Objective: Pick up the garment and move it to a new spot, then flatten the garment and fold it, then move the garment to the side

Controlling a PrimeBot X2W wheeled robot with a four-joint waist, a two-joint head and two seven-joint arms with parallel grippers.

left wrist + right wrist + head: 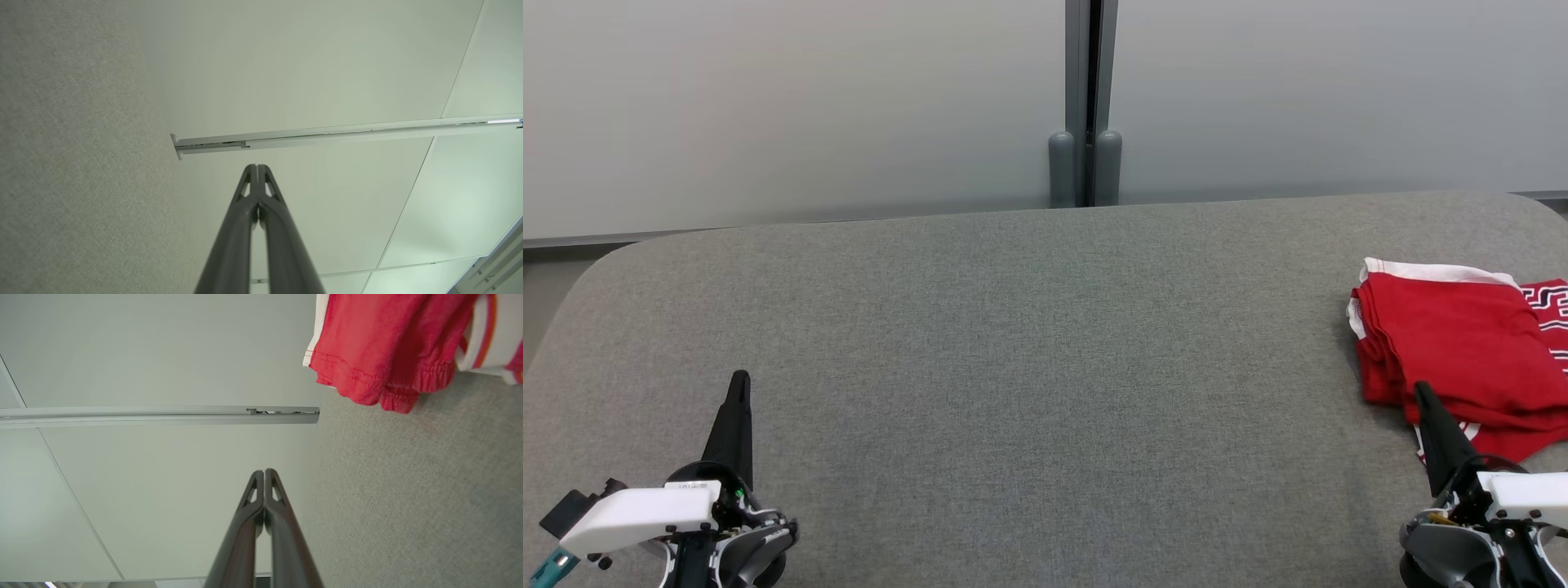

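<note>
The garment (1462, 351) is a red piece with white trim, lying folded at the right edge of the grey fabric surface (1045, 367). In the right wrist view the garment (380, 347) fills the top right corner. My right gripper (1423, 389) is shut and empty, its tip just in front of the garment's near edge; whether it touches the cloth I cannot tell. Its fingers (264, 473) are pressed together. At the lower left, my left gripper (740, 379) is shut and empty, far from the garment. Its fingers (257, 168) meet at the tips.
A pale wall with a vertical grey post (1086, 106) stands behind the surface's far edge. The surface has rounded corners at the far left and far right.
</note>
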